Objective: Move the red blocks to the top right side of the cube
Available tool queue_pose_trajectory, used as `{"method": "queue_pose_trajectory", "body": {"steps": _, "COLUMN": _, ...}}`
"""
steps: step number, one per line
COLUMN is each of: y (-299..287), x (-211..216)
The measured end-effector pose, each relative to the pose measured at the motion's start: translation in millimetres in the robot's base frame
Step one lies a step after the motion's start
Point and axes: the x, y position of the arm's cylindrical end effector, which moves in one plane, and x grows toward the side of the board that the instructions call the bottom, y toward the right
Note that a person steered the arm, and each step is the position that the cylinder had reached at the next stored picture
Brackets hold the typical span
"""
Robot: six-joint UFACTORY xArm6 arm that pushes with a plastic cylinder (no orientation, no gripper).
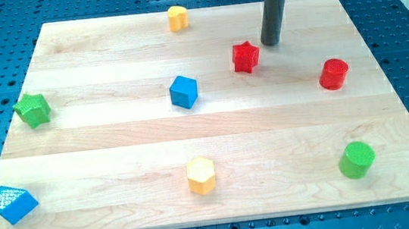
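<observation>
My tip [270,43] is standing just to the upper right of the red star block [245,57], the red cylinder [333,74] is lying to its lower right, and the blue cube [184,91] is sitting lower left on the surface [116,139], nothing between.

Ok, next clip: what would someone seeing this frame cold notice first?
Probably the dark rod coming down from the view's top, my tip resting just to the upper right of the red star, close but whether touching is unclear. Next, the blue cube near the board's middle, left of that star, and the red cylinder off toward the view's right edge.
</observation>
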Motion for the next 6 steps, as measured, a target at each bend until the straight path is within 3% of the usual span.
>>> {"method": "queue_pose_trajectory", "body": {"steps": 2, "y": -105.7, "x": 27.2}}
{"method": "queue_pose_trajectory", "body": {"steps": 3, "y": -12.3, "x": 6.9}}
{"method": "queue_pose_trajectory", "body": {"steps": 4, "y": 135.2, "x": 8.2}}
{"method": "queue_pose_trajectory", "body": {"steps": 5, "y": 198.0, "x": 40.1}}
{"method": "queue_pose_trajectory", "body": {"steps": 6, "y": 159.0, "x": 88.2}}
